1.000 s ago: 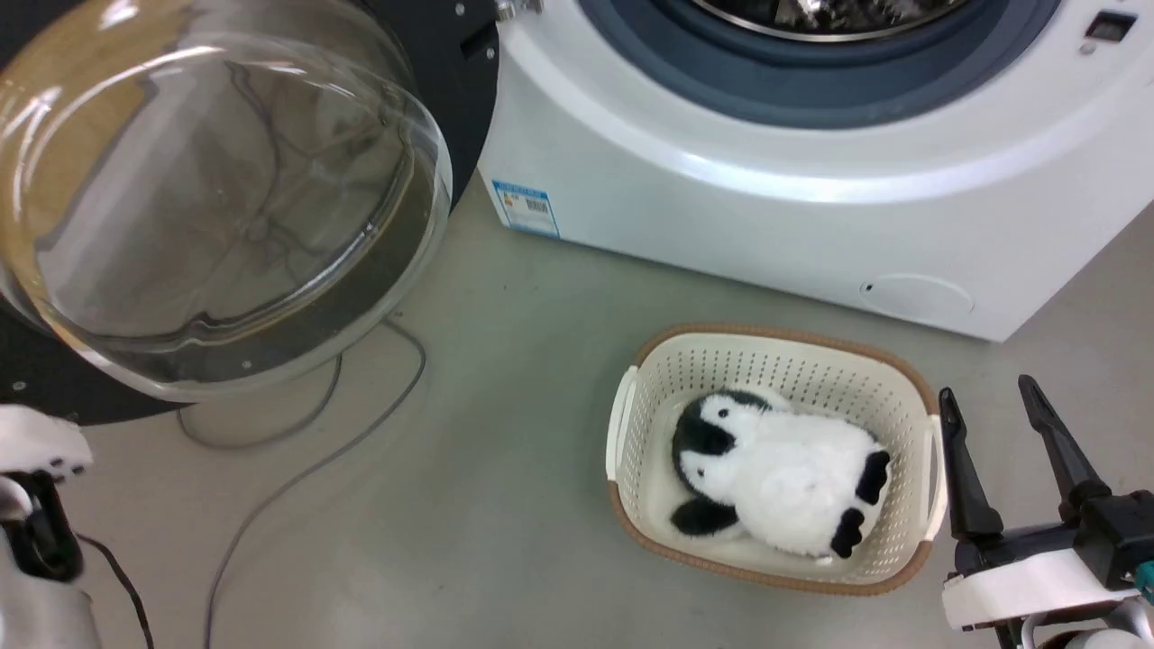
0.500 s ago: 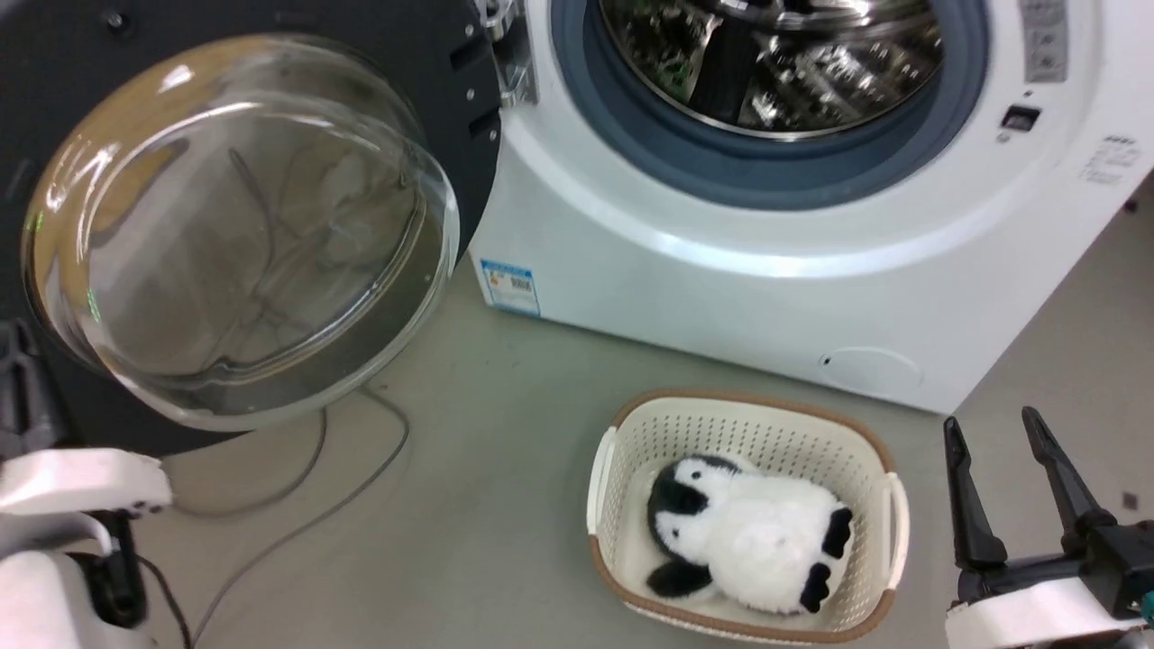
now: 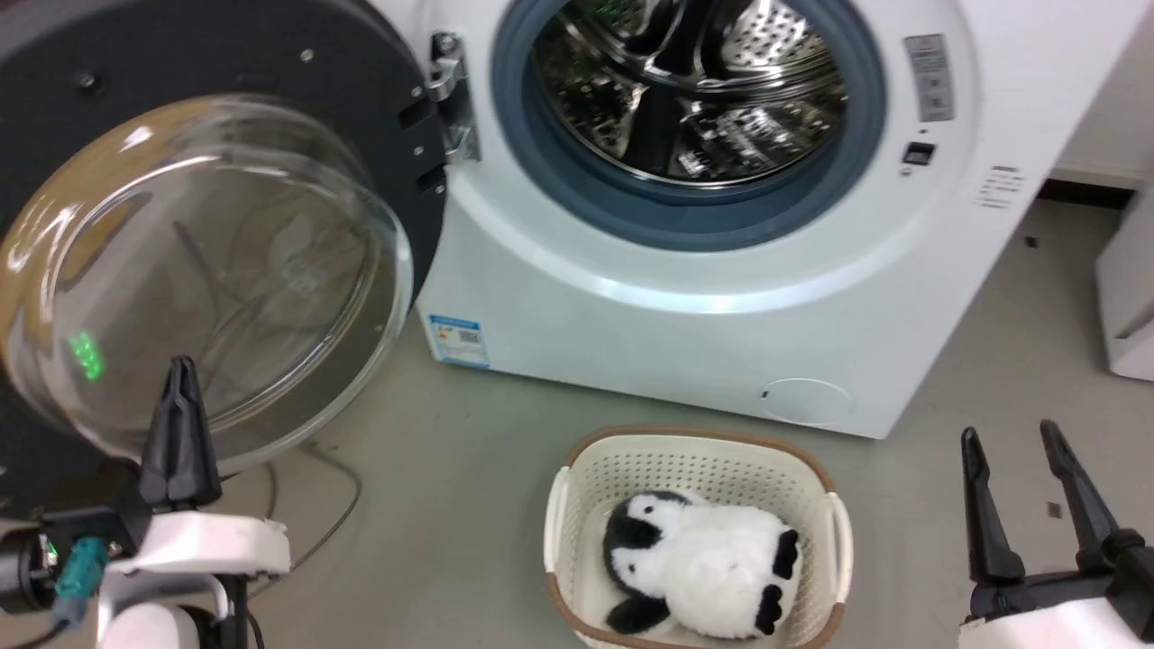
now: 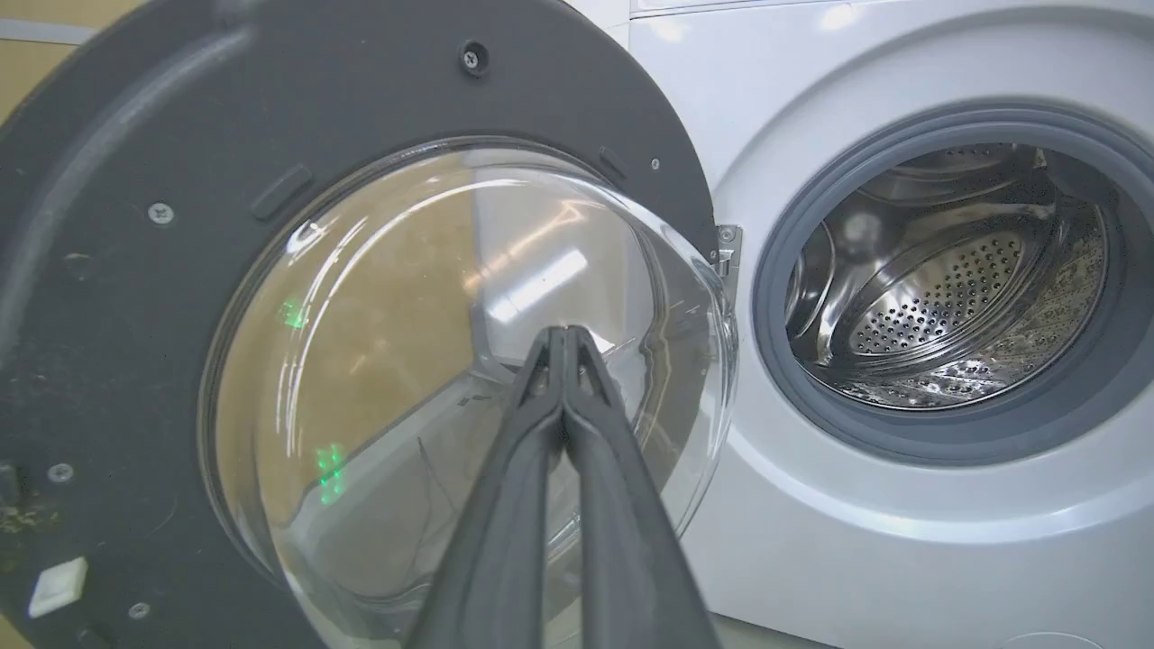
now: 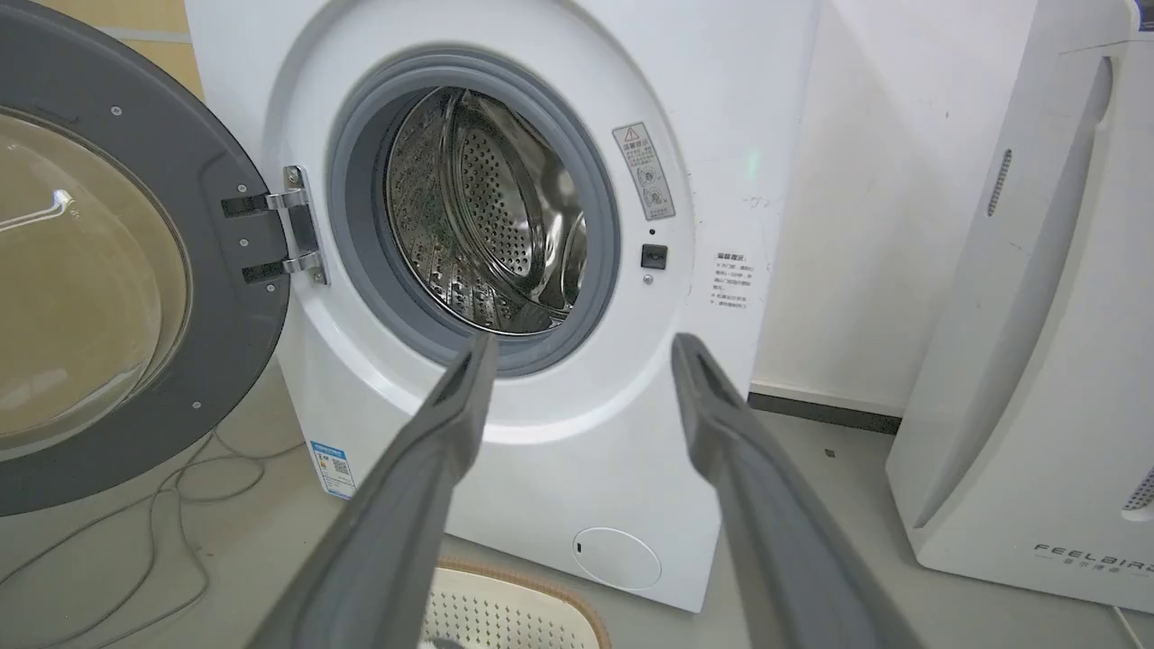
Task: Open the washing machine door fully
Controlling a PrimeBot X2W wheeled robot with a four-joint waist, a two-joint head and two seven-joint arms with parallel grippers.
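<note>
- The washing machine door [image 3: 207, 252] stands swung wide open, to the left of the washing machine [image 3: 685, 342], hanging on its metal hinge [image 3: 448, 99].
- The shiny drum [image 3: 685, 90] inside can be seen.
- The left claw [image 3: 183, 379] is closed with nothing in it, low in front of the door's glass.
- The right claw [image 3: 1010, 433] is open and holds nothing.
- A toy penguin [image 3: 703, 568] lies in a basket [image 3: 577, 469] on the floor [image 3: 451, 505].

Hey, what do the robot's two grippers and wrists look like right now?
The left gripper and right gripper each have two long, tapered black fingers on a dark base, mounted on a white shell. A teal connector sits beside the left wrist.
</note>
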